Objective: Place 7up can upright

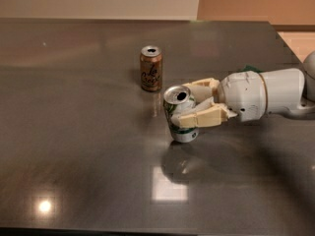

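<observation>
The gripper (187,104) was at the centre-right of the table (74,132). It reached in from the right edge of the view on a white arm (266,93) lying almost level above the surface.

The 7up can (181,114) was between the two cream-coloured fingers, which were opening to release it. The nearer finger (202,118) ran across the front of the can at about mid-height, covering part of the green markings. The farther finger (204,86) passed behind the can's upper part, on its right side. The can's left side faced away from the gripper and was uncovered.

The can stood nearly upright, with its silver top uppermost and leaning slightly toward the left of the view. The drinking opening in the top could be seen. The base was at or just above the table, directly over the can's own reflection. Contact with the surface could not be confirmed.

A brown can (150,69) stood upright on the table behind and to the left of the 7up can. It was near that can but apart from it, and clear of both fingers.

The table surface was dark and glossy. It showed two bright light reflections toward the near edge.
</observation>
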You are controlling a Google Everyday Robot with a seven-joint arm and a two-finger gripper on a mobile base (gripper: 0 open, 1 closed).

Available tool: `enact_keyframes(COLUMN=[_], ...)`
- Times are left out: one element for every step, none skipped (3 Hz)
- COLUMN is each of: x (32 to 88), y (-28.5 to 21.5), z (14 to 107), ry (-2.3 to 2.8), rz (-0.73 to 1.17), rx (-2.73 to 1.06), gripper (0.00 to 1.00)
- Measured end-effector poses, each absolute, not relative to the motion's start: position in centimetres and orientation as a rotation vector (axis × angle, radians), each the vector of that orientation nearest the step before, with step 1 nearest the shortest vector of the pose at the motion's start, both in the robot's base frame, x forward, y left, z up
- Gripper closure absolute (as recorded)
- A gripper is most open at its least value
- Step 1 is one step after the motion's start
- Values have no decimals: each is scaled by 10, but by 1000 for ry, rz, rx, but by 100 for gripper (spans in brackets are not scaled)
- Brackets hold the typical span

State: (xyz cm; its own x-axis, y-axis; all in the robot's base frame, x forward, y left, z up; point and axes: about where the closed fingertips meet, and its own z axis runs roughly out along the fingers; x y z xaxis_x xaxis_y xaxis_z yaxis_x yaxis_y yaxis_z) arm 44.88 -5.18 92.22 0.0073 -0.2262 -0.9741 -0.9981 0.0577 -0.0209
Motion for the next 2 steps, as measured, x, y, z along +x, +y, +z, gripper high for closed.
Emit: enact_keyframes(x=[451, 454], y=[-64, -73], z=[913, 908], ry=[1381, 1361], rz=[1038, 1024], rx=[-1290, -1256], gripper=[58, 36])
